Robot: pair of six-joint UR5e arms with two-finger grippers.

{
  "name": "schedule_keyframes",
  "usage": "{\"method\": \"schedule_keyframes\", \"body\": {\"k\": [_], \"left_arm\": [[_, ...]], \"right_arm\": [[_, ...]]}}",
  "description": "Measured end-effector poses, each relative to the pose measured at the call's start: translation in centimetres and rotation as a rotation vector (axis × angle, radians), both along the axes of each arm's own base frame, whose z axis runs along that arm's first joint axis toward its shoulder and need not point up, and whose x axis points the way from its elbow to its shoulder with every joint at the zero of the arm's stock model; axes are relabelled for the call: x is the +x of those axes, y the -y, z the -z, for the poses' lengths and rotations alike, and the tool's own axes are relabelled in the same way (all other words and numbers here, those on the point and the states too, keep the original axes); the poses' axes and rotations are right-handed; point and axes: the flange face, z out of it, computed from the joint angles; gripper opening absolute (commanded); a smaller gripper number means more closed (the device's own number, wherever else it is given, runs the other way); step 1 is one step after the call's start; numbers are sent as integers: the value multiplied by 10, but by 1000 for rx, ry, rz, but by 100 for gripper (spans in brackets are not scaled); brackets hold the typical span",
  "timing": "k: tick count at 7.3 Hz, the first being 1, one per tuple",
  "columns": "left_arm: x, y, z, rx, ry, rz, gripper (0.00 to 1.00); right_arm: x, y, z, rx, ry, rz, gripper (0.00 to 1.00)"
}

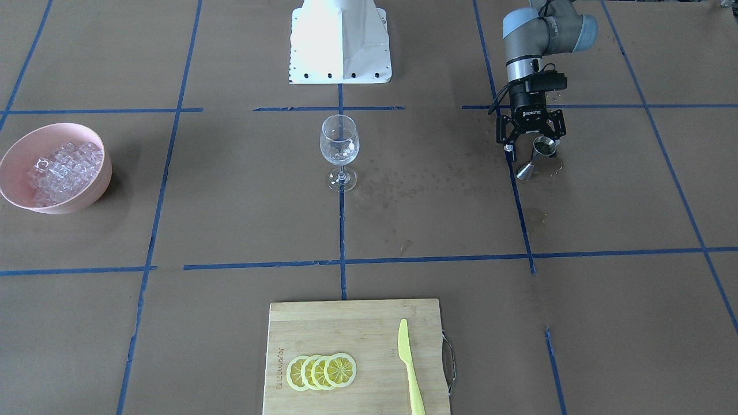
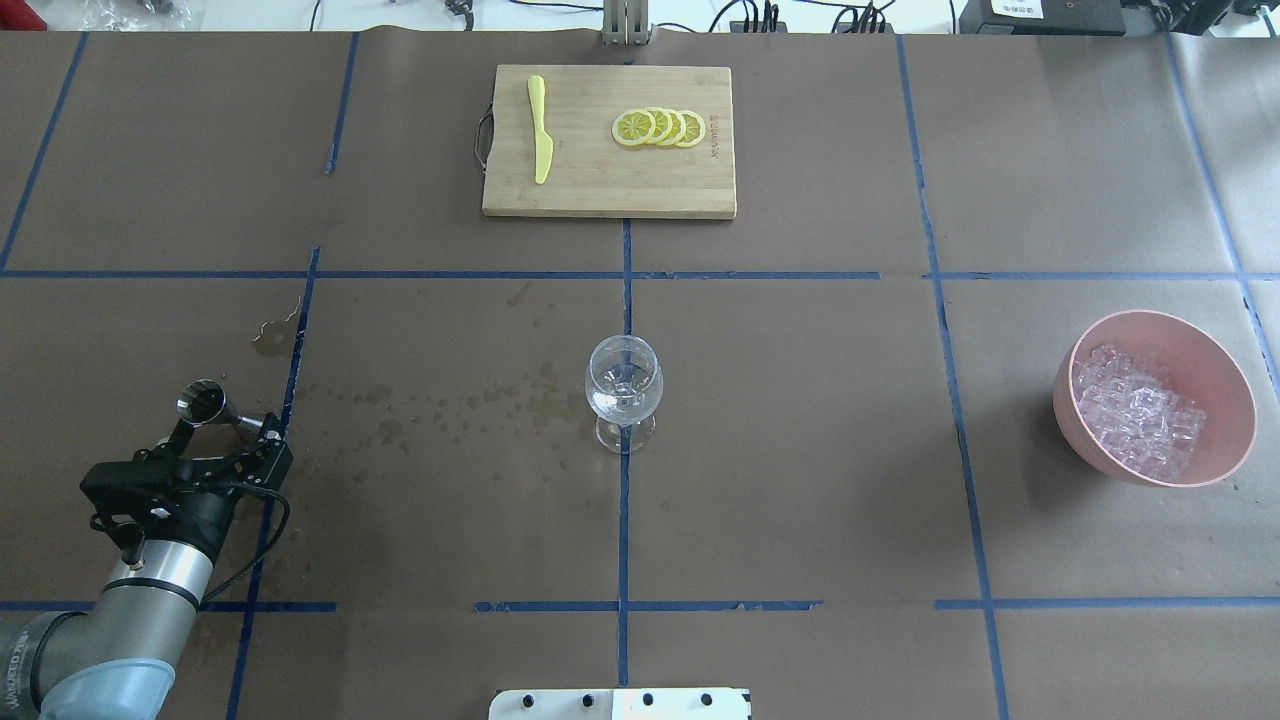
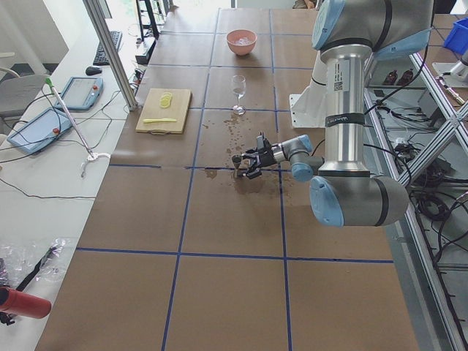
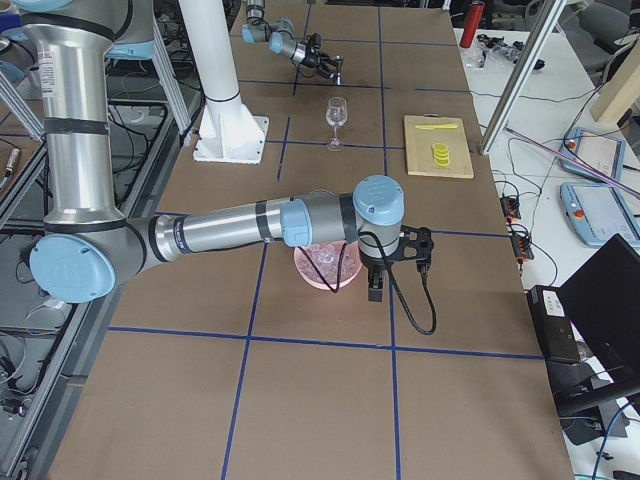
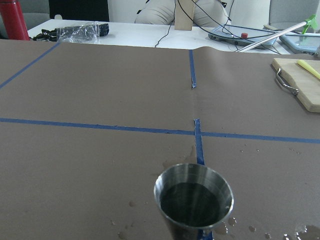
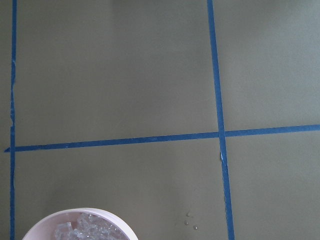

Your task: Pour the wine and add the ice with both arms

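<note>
**Tabletop** (image 2: 800,450): taped into squares, so each item has its own station.

**Arms:** my right arm (image 4: 230,225) reaches out towards the bowl's end. Its right claw (image 4: 375,290) shows only from the side, but it is spread. My left arm (image 2: 150,590) comes in low at the opposite end.

**Board** (image 2: 600,180): carries the lemon slices (image 2: 660,127) and knife (image 2: 541,130) at the far edge, judged clear of both arms' work.

**Bowl** (image 2: 1180,330): holds the heaped ice (image 2: 1140,405) and sits on the right arm's side, so the ice falls to that arm.

**Glass** (image 2: 623,385): stands upright on the centre line, where either arm can serve it. A little clear wine (image 2: 622,402) seems to lie in its bottom (hard to see).

**Jigger:** my left claw (image 1: 532,145) has its jaws wide either side of the steel jigger (image 1: 536,158). The jigger appears to rest on the tabletop ungripped, so I judge the grip next and the pour still to come.

**Drops** (image 2: 450,405): spot the paper between jigger and glass.
</note>
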Motion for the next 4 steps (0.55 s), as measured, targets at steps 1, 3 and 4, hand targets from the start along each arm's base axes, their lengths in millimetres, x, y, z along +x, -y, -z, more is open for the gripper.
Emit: {"method": "schedule_keyframes", "body": {"k": [1,3,4], "left_arm": [[3,1,0,7,1,6,87],[5,1,-2,14,3,13,77],[5,2,-2,19,3,19,72]], "right_arm": [[0,0,0,0,0,0,100],[0,1,1,2,0,0,100],[0,2,3,5,2,0,100]]}}
